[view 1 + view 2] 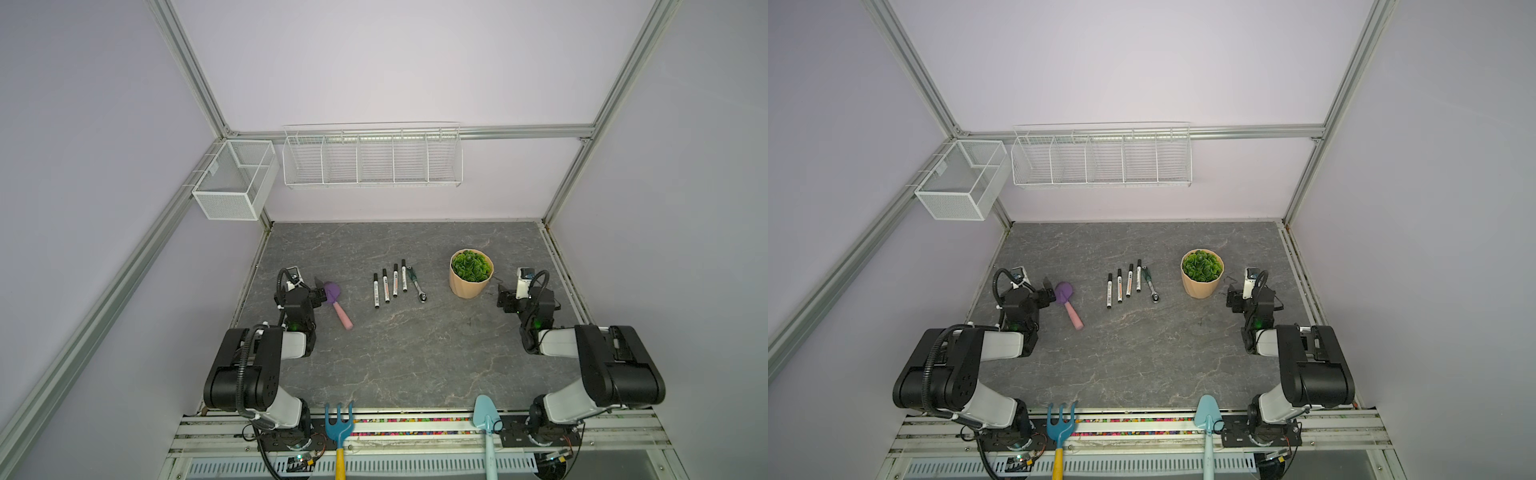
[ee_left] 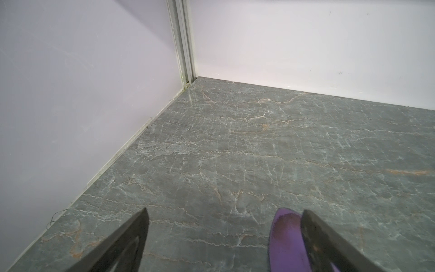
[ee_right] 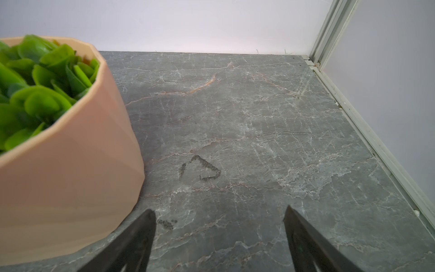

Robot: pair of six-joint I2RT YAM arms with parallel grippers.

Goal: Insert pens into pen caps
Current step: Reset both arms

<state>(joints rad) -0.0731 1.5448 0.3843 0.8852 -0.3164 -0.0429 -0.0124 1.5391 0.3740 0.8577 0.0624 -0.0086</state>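
Spreading wide, the left gripper holds nothing, and the right gripper gapes a little less wide and empty. Both hang low over the table. In both top views the pens lie in a row of four between the two grippers, well apart from each, side by side with their black ends pointing away from the arms. Whether those ends are caps I cannot tell. A wrench lies just beside the pen nearest the right gripper.

The left wrist view shows a purple scoop close against one finger, partly hidden behind it; contact cannot be judged. Neither wrist view takes in the pens. The right wrist view shows dark scribbles on the table ahead of the gripper, and the pot standing near one finger but apart from it.

Walls meet in a corner ahead of the left gripper. A side rail runs along the right gripper's outer side. Bare table stretches between the grippers, on the arms' side of the pens.
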